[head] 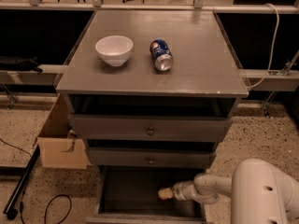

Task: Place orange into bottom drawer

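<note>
- So, the gripper (pixel 164 193) was inside the open bottom drawer (pixel 131 190), low over its floor: placing step, I'd say.
- Couldn't tell if it was clamped or spread, and couldn't make out the orange, maybe hidden at its tip.
- Next: probably release, then back out.
- Drawer otherwise looked bare, and the white bowl (pixel 114 49) on top looked empty.

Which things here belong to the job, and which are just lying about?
Job: bottom drawer, pulled open; gripper, inside it; the orange cannot be made out.
Lying about: bowl and can on the cabinet top; cardboard box and cable on the floor.
</note>
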Controlling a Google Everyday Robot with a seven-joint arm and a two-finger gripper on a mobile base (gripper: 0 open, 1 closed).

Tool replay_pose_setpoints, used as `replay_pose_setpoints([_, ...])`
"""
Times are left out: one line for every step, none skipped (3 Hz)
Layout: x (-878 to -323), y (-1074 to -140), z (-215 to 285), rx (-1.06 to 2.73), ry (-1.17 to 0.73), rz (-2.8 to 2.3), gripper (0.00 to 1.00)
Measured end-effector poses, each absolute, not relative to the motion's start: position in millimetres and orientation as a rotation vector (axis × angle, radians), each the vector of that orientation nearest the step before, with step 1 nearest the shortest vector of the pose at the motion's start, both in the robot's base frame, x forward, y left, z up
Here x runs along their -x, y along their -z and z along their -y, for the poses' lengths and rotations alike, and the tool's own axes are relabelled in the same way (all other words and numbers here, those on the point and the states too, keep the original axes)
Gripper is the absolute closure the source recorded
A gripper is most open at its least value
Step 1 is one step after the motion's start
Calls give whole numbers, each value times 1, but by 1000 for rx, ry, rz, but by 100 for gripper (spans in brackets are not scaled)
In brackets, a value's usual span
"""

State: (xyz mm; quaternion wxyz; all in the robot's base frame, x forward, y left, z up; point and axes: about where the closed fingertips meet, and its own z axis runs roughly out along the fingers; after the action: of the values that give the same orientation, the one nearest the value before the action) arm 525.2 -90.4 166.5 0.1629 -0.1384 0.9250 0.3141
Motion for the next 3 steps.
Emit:
replay_pose_setpoints([-527,-165,90,395,-893,-2639,96])
replay_pose_setpoints([-527,-165,90,395,-893,-2639,77])
replay_pose_setpoints([-527,-165,90,395,-893,-2639,53])
